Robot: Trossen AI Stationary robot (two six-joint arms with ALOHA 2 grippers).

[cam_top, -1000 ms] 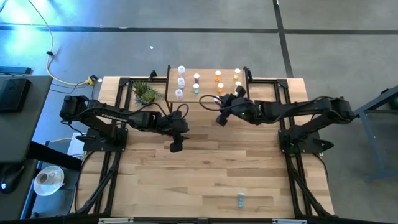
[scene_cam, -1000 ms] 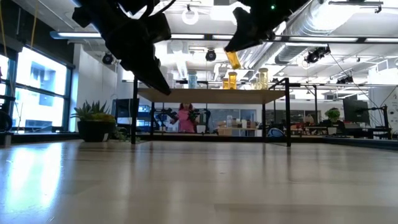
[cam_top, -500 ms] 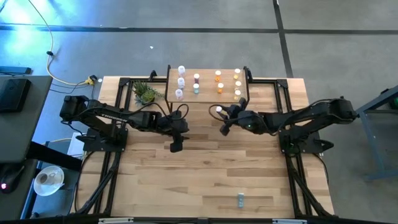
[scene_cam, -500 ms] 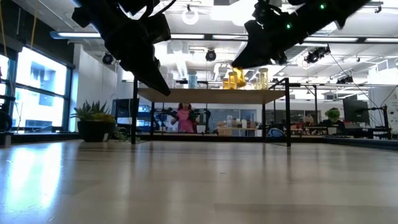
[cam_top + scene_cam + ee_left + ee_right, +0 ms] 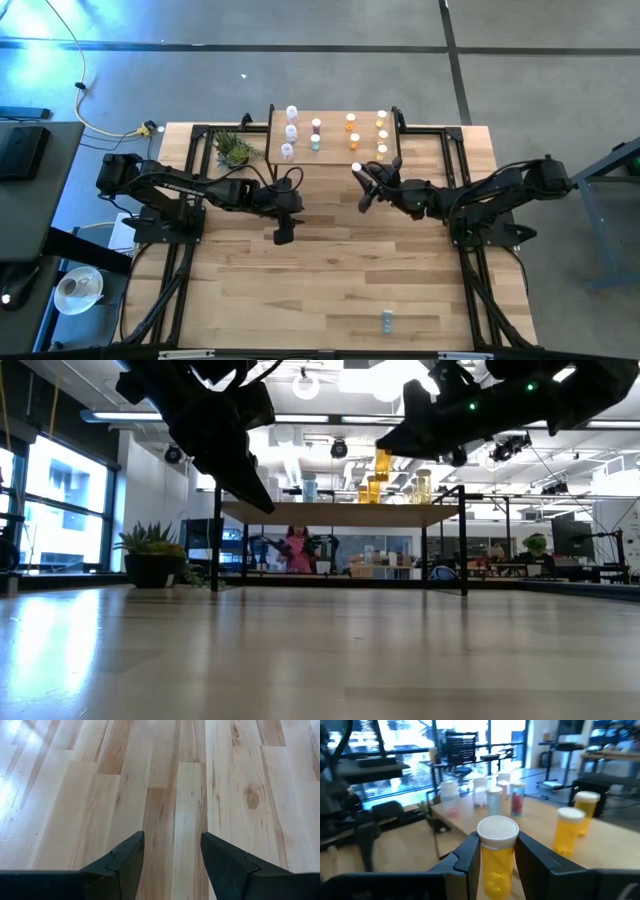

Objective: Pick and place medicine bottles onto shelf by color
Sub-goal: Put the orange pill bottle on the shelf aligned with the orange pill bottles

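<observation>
My right gripper [image 5: 361, 182] [image 5: 496, 865] is shut on a yellow bottle with a white cap [image 5: 496, 851], in the air just in front of the shelf's near edge. The bottle also shows in the low view [image 5: 382, 462]. The shelf [image 5: 334, 150] [image 5: 340, 513] stands at the table's far middle and carries white, pink, teal, orange and yellow bottles, upright in rows. A teal bottle [image 5: 387, 320] sits on the table near the near edge. My left gripper [image 5: 283, 236] [image 5: 172, 855] is open and empty above bare table, left of centre. My right gripper pinches the yellow bottle's body just below its white cap [image 5: 496, 854] between its two fingers, one on each side. The fingers come about level from the table's right side. The bottle stands upright, lifted clear of table and shelf.
A small green potted plant [image 5: 235, 148] [image 5: 150, 555] stands left of the shelf. Two orange bottles [image 5: 568, 834] stand on the shelf nearest the held one. The wide wood tabletop [image 5: 340, 270] stretches between the arms and the near edge.
My right gripper has drawn back a little from the shelf toward the table's right edge and has tipped from slanting down to about level. It stays shut on the yellow bottle, which has come from tilted to upright.
</observation>
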